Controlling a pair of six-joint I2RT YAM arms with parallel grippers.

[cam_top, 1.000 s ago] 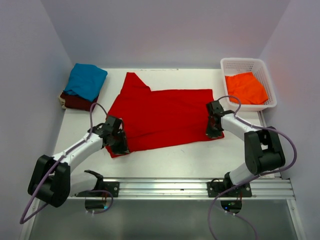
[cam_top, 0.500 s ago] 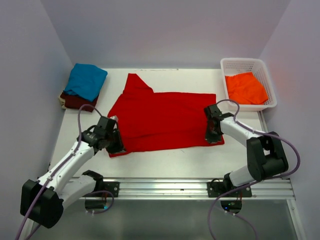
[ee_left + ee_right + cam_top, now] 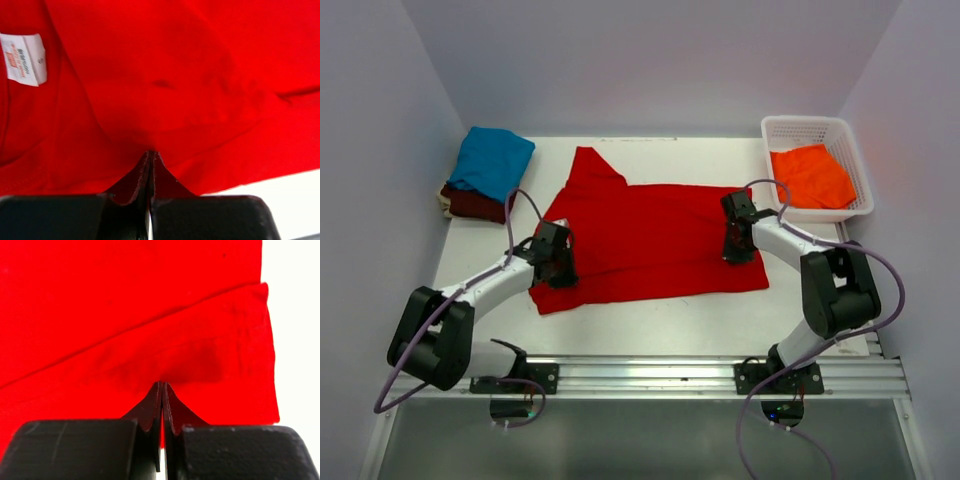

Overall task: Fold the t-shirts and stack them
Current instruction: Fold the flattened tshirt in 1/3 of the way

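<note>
A bright red t-shirt [image 3: 650,235] lies spread on the white table, one sleeve pointing to the back left. My left gripper [image 3: 554,266] sits at its near-left edge, shut, with the cloth [image 3: 175,75] puckered at the fingertips [image 3: 151,153]. A white neck label [image 3: 23,59] shows close by. Over the shirt's right side my right gripper [image 3: 735,246] is shut, with flat red cloth [image 3: 125,315] under its tips [image 3: 162,384]. A teal t-shirt [image 3: 492,160] lies folded on a maroon one [image 3: 470,203] at the back left. An orange t-shirt [image 3: 810,175] lies in the basket.
The white lattice basket [image 3: 852,150] stands at the back right corner. Side walls close the table in on the left and right. A metal rail [image 3: 700,372] with both arm bases runs along the near edge.
My left gripper has closed its jaws over the red shirt's near-left edge after shifting slightly. The right gripper, shut throughout, has moved a little back and left over the shirt.
</note>
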